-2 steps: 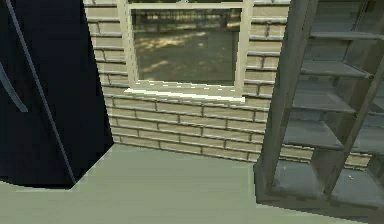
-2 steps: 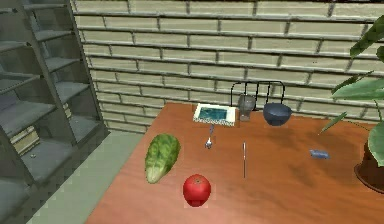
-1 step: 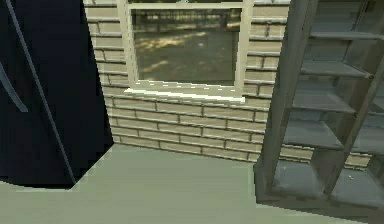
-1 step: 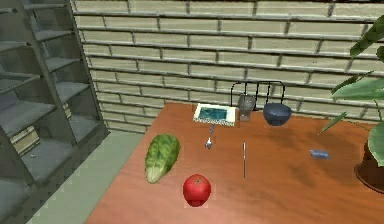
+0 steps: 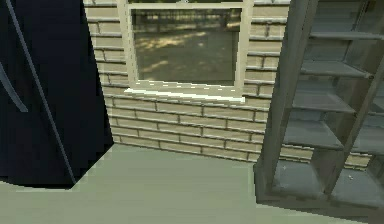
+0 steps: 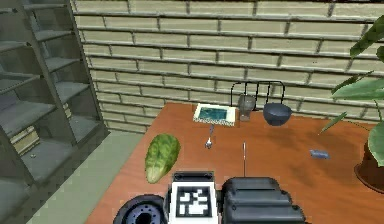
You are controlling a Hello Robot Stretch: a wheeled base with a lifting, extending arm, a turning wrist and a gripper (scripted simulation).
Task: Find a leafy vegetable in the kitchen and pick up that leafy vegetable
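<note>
Since the leafy vegetable (image 6: 163,157) lies flat on the wooden worktop (image 6: 290,165) just beyond my hand (image 6: 142,212), a little farther out toward the brick wall (image 6: 200,50), I judge the reach to be short. Of my hand I make out the dark round body low at the worktop's near edge, beside the white marker square (image 6: 197,200). Its far end I cannot make out, so I cannot tell whether it holds anything or how the fingers are set. The vegetable is a long green head, pale and crinkled, lying lengthways away from my hand with bare wood all round it. I expect it to be light and soft: the leaves will give and bruise under a hard squeeze, and loose outer ones may tear off and leave the rest behind. It is probably springy rather than slippery, so a shallow hold at the tip would likely fail. I would take it across its narrow width near the middle, where the head looks thickest, coming down from above. Well beyond it, nearer the wall, stand a small teal-faced frame (image 6: 215,112), a dark wire rack (image 6: 258,97) and a dark bowl (image 6: 277,115), all far enough from my hand to be no trouble
</note>
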